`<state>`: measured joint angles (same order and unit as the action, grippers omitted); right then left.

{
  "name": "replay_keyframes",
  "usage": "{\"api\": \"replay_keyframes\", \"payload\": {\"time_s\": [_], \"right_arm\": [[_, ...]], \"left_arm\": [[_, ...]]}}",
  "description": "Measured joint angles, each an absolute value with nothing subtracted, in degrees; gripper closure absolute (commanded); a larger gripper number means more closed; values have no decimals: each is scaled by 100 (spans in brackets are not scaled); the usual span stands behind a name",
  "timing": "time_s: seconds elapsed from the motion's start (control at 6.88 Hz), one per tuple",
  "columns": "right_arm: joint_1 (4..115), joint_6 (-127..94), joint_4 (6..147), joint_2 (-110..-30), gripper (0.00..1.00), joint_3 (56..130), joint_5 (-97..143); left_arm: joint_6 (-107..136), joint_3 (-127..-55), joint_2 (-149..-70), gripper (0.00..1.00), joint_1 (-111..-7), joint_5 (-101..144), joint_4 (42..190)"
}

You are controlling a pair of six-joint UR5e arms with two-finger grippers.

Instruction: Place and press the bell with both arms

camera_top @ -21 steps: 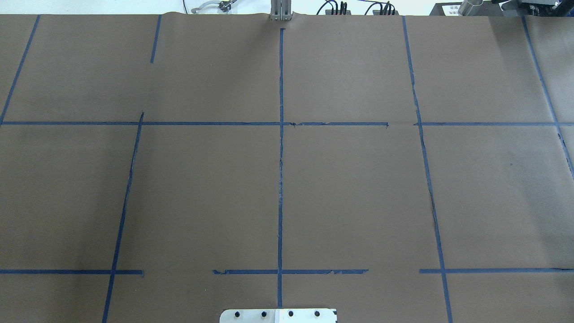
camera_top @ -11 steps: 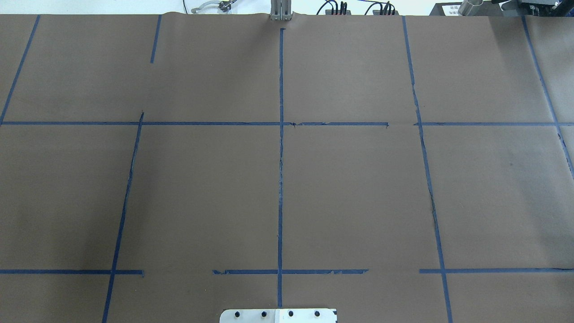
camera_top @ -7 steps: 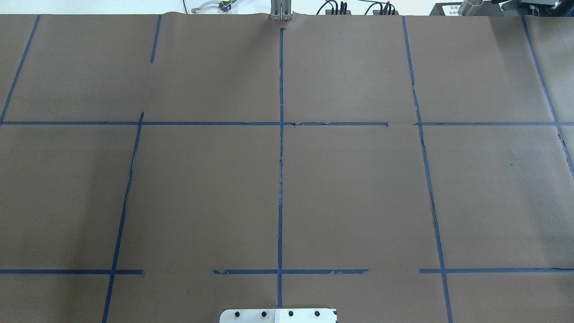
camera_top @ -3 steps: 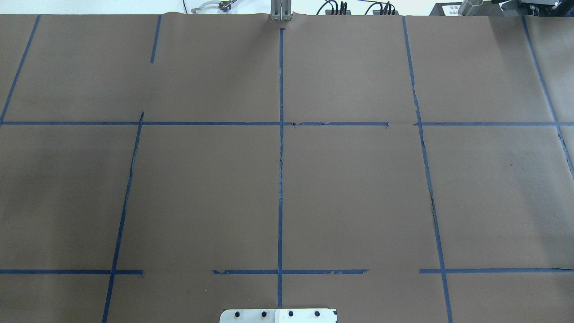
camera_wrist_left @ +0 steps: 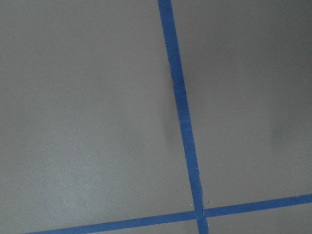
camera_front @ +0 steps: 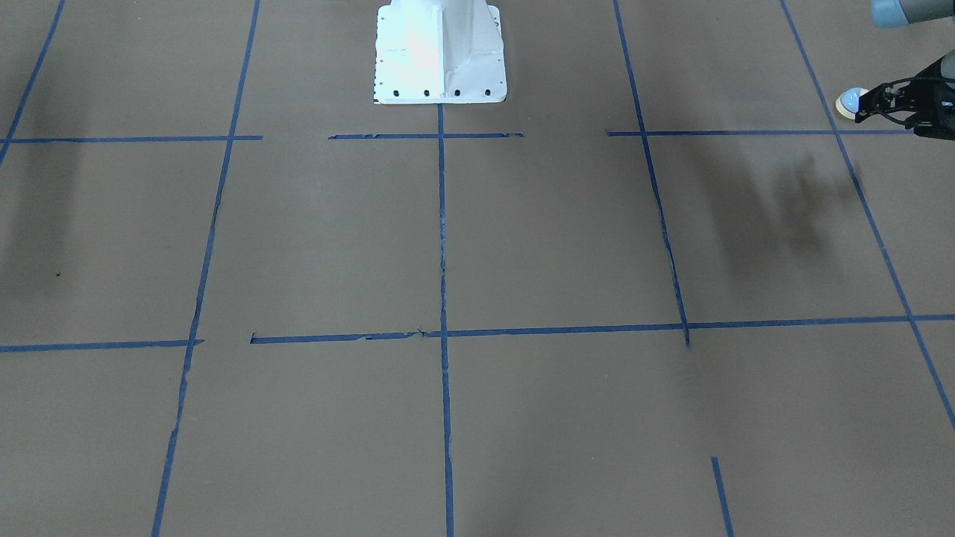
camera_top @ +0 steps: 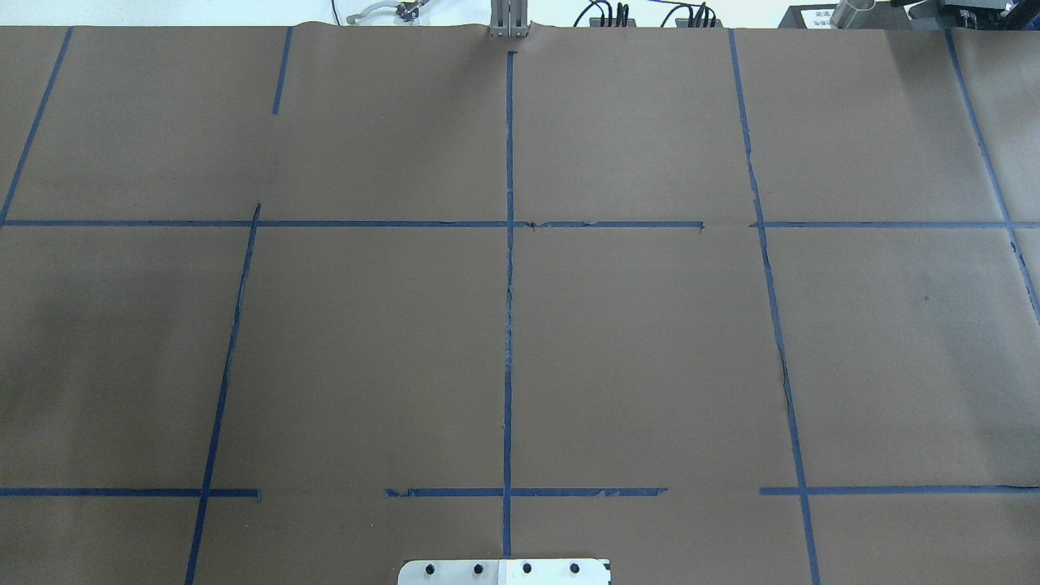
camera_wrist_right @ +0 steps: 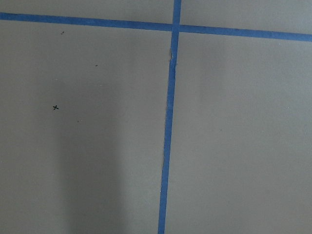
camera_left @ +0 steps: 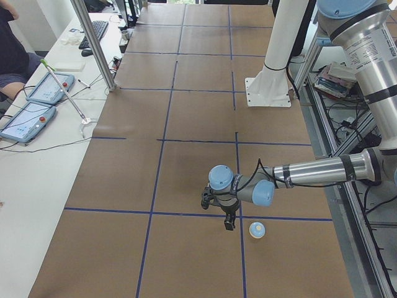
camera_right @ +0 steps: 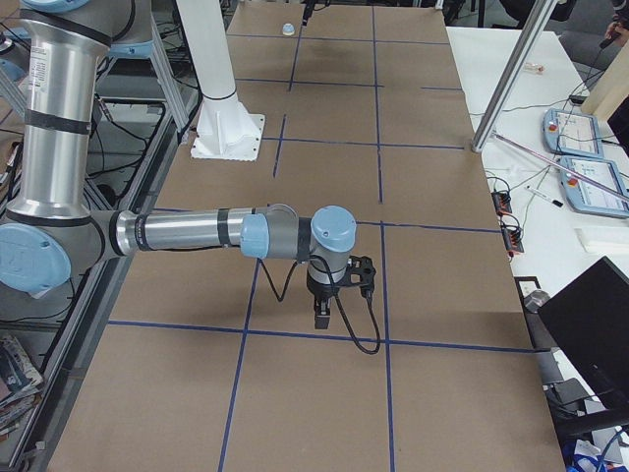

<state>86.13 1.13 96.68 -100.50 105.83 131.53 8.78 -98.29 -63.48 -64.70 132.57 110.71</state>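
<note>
The bell (camera_left: 257,230) sits on the brown table cover, light blue dome with a cream rim; it also shows in the front-facing view (camera_front: 845,102) and far off in the exterior right view (camera_right: 288,29). My left gripper (camera_left: 228,223) hangs just above the table beside the bell, apart from it. In the front-facing view the left gripper (camera_front: 859,113) is wide open and empty. My right gripper (camera_right: 322,315) hangs over the table's other end, far from the bell; I cannot tell whether it is open or shut. The overhead view shows no arm and no bell.
The white bolted pedestal (camera_front: 440,52) stands at the robot's side of the table (camera_top: 650,341). Blue tape lines (camera_top: 509,325) cross the brown cover. Tablets (camera_left: 37,99) and cables lie on the white bench along the far side.
In the overhead view only a faint shadow at the left has drifted further left. No arm or bell has come into that view.
</note>
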Motion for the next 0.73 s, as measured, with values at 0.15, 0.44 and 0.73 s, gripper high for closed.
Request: {"api": "replay_keyframes", "payload": {"time_s": [0.15, 0.44, 0.73], "right_arm": [[8613, 121, 9668, -10053, 0, 10580, 13151], [8613, 149, 9668, -10060, 0, 10576, 13149], [8613, 184, 9664, -10066, 0, 10600, 13148]], "left_arm": [[829, -9699, -6324, 0, -6416, 13260, 11073], [677, -9456, -6313, 0, -6339, 13262, 11076], [640, -9340, -6311, 0, -6145, 13269, 11082]]}}
